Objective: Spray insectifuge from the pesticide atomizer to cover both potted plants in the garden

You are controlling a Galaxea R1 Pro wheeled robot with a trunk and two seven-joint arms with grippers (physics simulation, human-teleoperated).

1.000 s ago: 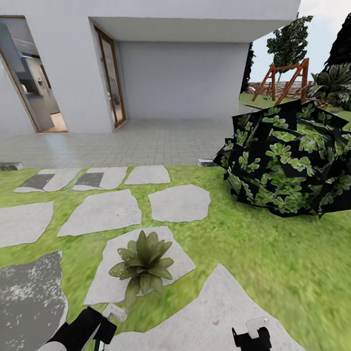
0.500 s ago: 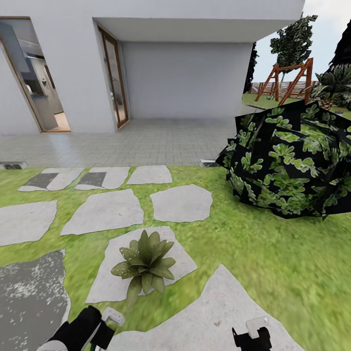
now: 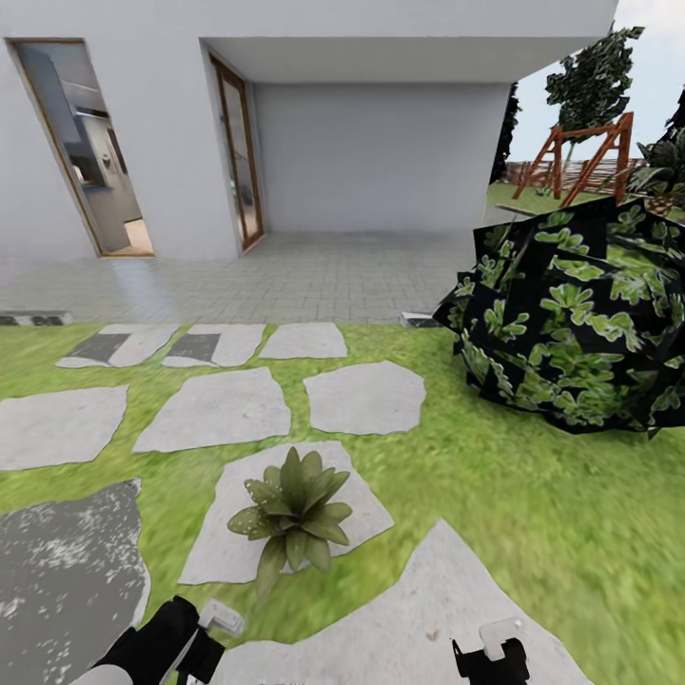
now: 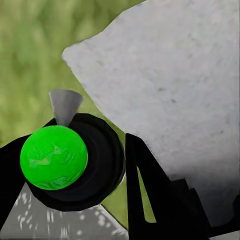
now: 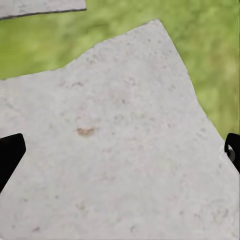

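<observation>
Setting: lawn [image 3: 495, 495] with grey stepping stones, white house [image 3: 381, 143] far behind.
Left gripper [image 4: 75, 165]: clamped on the atomizer [image 4: 54, 156], green cap and grey nozzle showing, low at near left.
Potted plant [image 3: 293, 514]: green rosette on a stepping stone [image 3: 228, 552], near centre-left; pot hidden.
Right gripper [image 5: 120, 150]: fingers spread apart, empty, over a pale stone [image 5: 115, 150].
Shrub [image 3: 571, 323]: large, dark-leaved, right, well apart from the rosette.

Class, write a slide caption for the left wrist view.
Left gripper jaws hold the green-topped atomizer above a stepping stone.
</observation>
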